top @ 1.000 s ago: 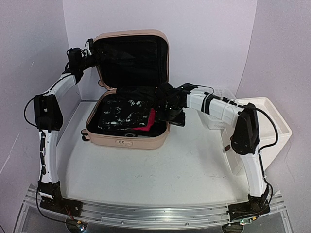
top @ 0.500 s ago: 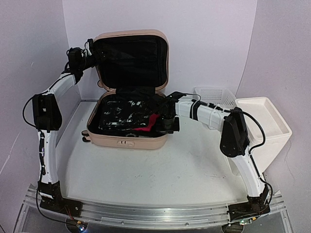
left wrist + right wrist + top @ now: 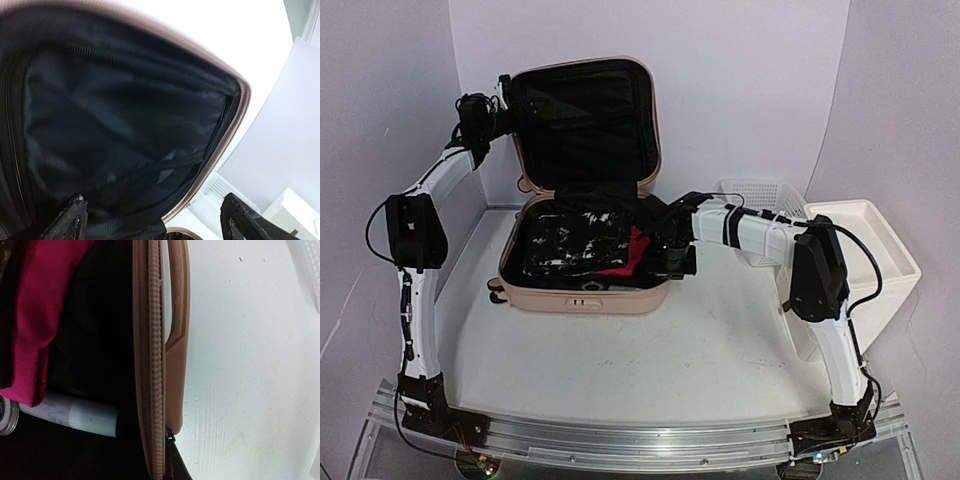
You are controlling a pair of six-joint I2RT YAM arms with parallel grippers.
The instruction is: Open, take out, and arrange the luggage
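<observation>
The pale pink luggage (image 3: 585, 295) lies open on the table, its black-lined lid (image 3: 582, 120) standing upright near the back wall. Inside are a black-and-white patterned garment (image 3: 570, 240), a magenta cloth (image 3: 628, 255) and a white tube (image 3: 75, 415). My left gripper (image 3: 503, 115) is at the lid's upper left edge. In the left wrist view the left gripper (image 3: 151, 202) is open, facing the lining (image 3: 120, 115). My right gripper (image 3: 670, 262) is at the lower shell's right rim, shut on the zipper edge (image 3: 156, 365).
A white mesh basket (image 3: 760, 195) stands behind the right arm, and a white plastic cabinet (image 3: 865, 250) lies at the right edge of the table. Pale walls close in the back and both sides. The side handle (image 3: 177, 300) faces the bare table.
The right gripper dropped to the shell's right rim and shut there. The lid has tipped further back and up, the left gripper has spread wider, and the suitcase has shifted slightly right.
</observation>
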